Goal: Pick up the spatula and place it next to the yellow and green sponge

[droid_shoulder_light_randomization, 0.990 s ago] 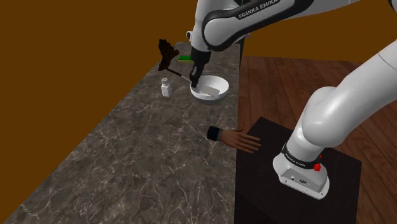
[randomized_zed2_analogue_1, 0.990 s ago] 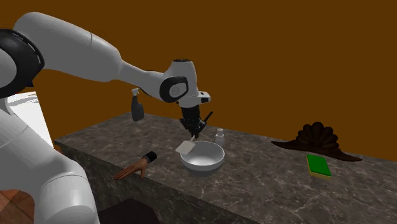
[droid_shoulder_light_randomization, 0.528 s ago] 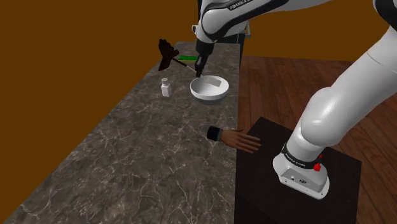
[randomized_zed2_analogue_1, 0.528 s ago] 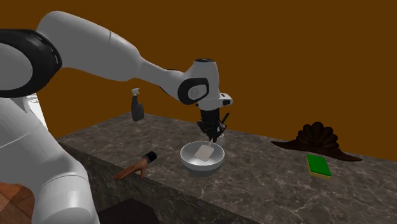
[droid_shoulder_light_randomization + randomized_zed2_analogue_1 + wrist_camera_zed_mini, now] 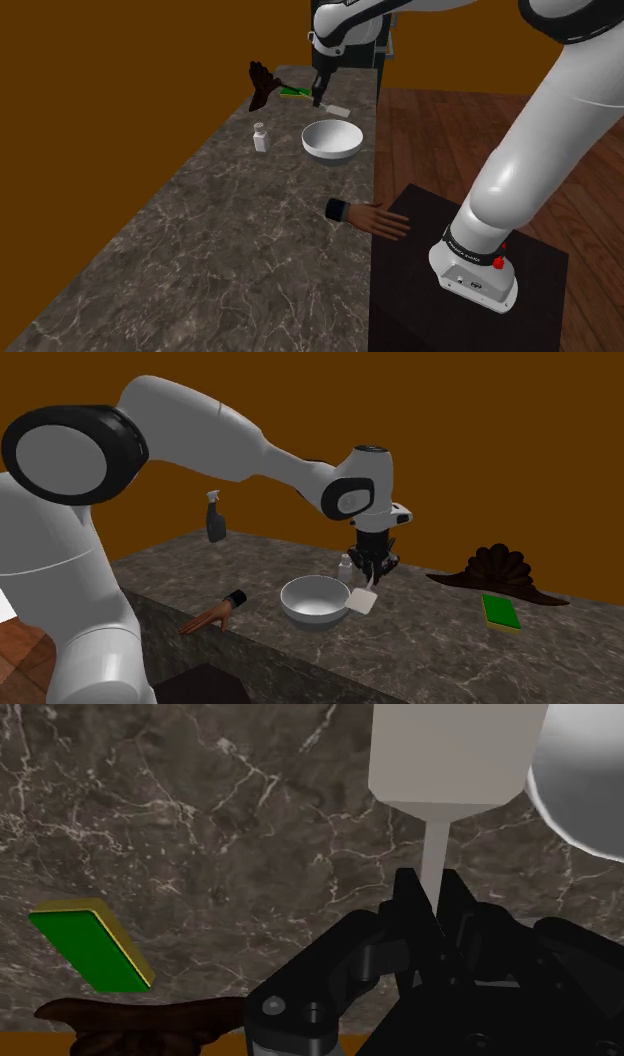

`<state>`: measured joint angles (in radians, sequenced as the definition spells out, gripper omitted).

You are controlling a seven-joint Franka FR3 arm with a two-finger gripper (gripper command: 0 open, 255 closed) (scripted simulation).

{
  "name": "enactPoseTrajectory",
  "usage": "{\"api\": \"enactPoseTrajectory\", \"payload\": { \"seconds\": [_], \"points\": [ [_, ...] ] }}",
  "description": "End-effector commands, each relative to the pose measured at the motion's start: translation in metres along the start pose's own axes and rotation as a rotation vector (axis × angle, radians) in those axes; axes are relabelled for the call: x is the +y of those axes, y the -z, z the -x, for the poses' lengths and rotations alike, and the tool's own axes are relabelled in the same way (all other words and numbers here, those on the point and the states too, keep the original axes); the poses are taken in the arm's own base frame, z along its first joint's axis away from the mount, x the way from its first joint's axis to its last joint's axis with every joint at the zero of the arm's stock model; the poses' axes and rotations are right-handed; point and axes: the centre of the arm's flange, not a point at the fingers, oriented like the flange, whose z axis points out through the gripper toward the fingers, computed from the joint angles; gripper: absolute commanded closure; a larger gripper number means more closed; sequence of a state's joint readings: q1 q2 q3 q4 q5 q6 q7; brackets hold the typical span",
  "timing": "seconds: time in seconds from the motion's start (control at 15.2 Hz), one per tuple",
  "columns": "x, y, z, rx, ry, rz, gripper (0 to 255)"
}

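White spatula [image 5: 362,600] hangs blade-down from the arm's black fingers [image 5: 408,904] — clamped on its thin handle — above the dark marbled counter [image 5: 220,240], just beside the white bowl [image 5: 315,602]. The green-topped, yellow-sided sponge [image 5: 502,612] lies well apart — in front of a dark fan-shaped ornament [image 5: 498,570].

The white arm [image 5: 545,120] rose from the shoulder view's lower right, arched high and reached far to the upper left. Its wrist [image 5: 358,497] was bent so that the black claw [image 5: 372,574] pointed down at the tabletop [image 5: 450,642]. The claw's two fingers [image 5: 408,896] stood close together, clasping the thin handle of the spatula [image 5: 455,754] between them, and the claw hung above the surface without resting on it.
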<state>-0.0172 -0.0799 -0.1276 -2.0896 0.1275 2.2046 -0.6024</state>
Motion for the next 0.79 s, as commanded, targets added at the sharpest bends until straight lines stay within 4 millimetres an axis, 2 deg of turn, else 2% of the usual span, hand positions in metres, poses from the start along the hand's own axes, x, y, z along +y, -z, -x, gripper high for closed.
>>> {"api": "enactPoseTrajectory", "payload": {
  "seconds": [0.0,0.73],
  "points": [
    [0.027,0.000,-0.002,0.000,0.002,0.001,255],
    [0.171,-0.004,-0.021,0.000,0.002,0.001,255]
  ]
}}
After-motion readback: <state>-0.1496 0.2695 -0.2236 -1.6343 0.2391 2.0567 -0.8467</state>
